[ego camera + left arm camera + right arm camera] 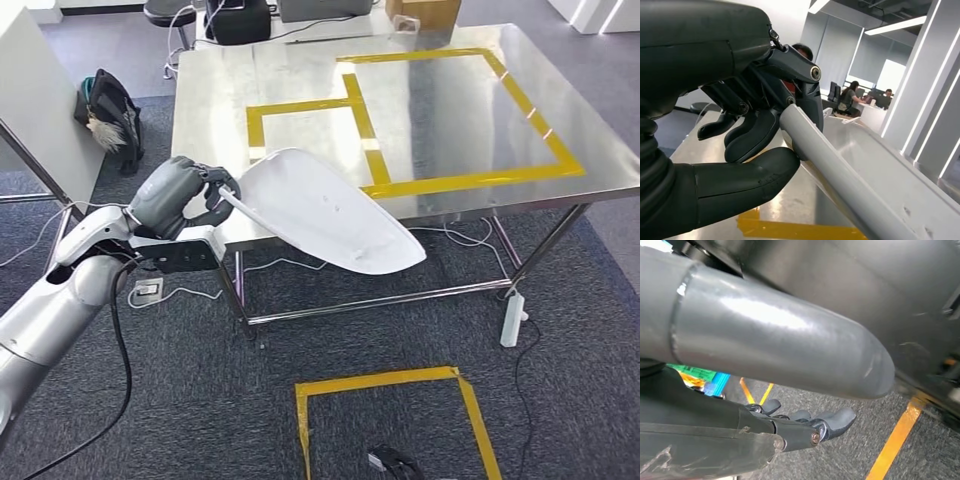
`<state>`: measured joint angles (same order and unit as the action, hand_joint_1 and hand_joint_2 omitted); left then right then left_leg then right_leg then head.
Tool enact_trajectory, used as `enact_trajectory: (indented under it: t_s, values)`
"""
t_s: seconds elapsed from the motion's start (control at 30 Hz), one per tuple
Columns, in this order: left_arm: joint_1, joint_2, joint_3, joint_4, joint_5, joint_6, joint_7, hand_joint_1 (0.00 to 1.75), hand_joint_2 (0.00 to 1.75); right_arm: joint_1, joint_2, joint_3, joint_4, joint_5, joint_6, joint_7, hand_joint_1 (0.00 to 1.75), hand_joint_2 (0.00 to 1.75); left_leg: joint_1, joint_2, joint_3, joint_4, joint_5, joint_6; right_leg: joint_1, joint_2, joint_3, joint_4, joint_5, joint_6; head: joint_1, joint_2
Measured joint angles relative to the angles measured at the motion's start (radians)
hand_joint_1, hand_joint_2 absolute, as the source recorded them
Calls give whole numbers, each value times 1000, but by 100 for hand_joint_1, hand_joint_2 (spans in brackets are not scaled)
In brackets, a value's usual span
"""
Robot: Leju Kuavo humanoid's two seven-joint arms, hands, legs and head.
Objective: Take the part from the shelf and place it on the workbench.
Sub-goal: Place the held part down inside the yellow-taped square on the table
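The part [332, 215] is a long white curved panel, tapering to a point on the right. My left hand [177, 195] grips it by its rim at the left end. It hangs in the air just in front of the steel workbench [219, 100], overlapping the near edge. In the left wrist view the thumb and fingers [753, 130] close around the part's grey rounded rim [843, 180]. My right hand [798, 427] hangs over the carpet with fingers stretched out and nothing in it.
Yellow tape rectangles [468, 180] mark the workbench top. A black bag [113, 115] and a white board [38, 100] stand at the left. On the floor lie a yellow tape square [392, 400], a power strip [513, 320] and cables. People sit at desks [851, 95] far behind.
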<state>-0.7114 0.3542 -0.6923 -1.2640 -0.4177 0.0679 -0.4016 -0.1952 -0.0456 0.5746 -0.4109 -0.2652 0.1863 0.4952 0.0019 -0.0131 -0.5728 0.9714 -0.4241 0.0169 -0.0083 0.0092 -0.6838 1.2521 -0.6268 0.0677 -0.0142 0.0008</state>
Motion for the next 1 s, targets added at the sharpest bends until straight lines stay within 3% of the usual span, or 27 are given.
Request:
enact_trajectory:
  t_s: [0.03,0.1,0.13,0.17,0.23,0.3,0.33,0.43,0.47,0.5,0.53,0.6,0.63,0.67,0.8,1.0]
  values:
    - [-1,0,0,0,0,0,0,175,175,1,0,1,0,0,0,1,0,0,0,-2,16,0,-12,-2,0,0,-6,-48,37,0,1,0]
    - [-3,-1,0,0,0,0,0,175,175,3,-1,2,1,0,0,0,0,0,-1,-5,42,4,-36,-8,-1,0,-8,-169,176,-4,3,0]
    - [-4,-1,0,0,0,0,0,175,175,4,-1,3,3,-1,0,-5,0,0,-2,-7,49,8,-46,-13,-1,0,-6,-208,230,-10,3,0]
    - [-5,-2,-1,0,0,0,0,175,175,4,-1,3,4,-1,1,-11,0,0,-3,-8,53,11,-54,-19,1,0,-4,-227,260,-19,4,0]
    - [-12,-2,2,-2,0,0,1,175,175,1,-1,3,5,-2,1,-13,0,0,-3,-9,58,15,-65,-32,3,1,6,-229,255,-38,4,0]
    - [-22,-2,6,-6,1,0,0,175,175,-9,-2,3,4,-2,1,4,0,0,-1,-4,46,48,-78,-43,-1,2,18,-232,247,-49,1,0]
    - [-27,-2,7,-7,1,1,0,175,175,-12,-3,3,4,-2,1,10,0,0,0,-2,21,93,-93,-49,-3,3,25,-233,244,-53,0,0]
    - [-24,-1,6,-7,1,1,0,175,175,-12,-3,3,4,-2,1,9,0,0,4,1,-101,276,-157,-62,-5,4,38,-234,229,-59,-2,0]
    - [-20,-1,5,-7,1,1,0,175,175,-10,-3,3,4,-2,1,8,0,0,5,1,-128,300,-155,-63,-5,4,44,-234,223,-58,-3,0]
    - [-16,-1,5,-7,1,1,0,175,175,-9,-3,3,5,-2,2,8,0,0,5,1,-138,289,-130,-61,-4,4,51,-234,218,-57,-2,0]
    - [-15,0,5,-7,1,2,1,175,175,-8,-3,3,5,-2,2,9,0,0,4,1,-131,243,-83,-56,-4,4,59,-234,213,-55,-2,0]
    - [-15,2,6,-7,1,6,1,175,175,-9,-3,3,5,-2,2,11,0,0,-3,5,-92,111,15,-39,-2,5,73,-235,204,-50,-2,0]
    - [-16,3,6,-7,0,7,1,175,175,-9,-3,4,5,-2,2,11,0,0,-7,7,-74,55,39,-31,-1,5,75,-235,200,-47,-3,0]
    - [-17,4,6,-8,0,9,1,175,175,-10,-3,4,5,-2,2,10,0,0,-11,9,-64,23,48,-26,-1,5,76,-235,198,-42,-3,0]
    - [-15,5,7,-12,-2,10,-1,175,175,-12,-3,9,4,8,-7,10,0,0,-9,5,-54,2,48,-47,5,0,79,-236,191,-53,-3,0]
    - [-5,22,10,-27,-2,10,-1,175,175,-15,-3,34,-4,65,-69,10,0,0,-9,2,-54,2,46,-36,5,-1,89,-254,197,-40,-3,0]
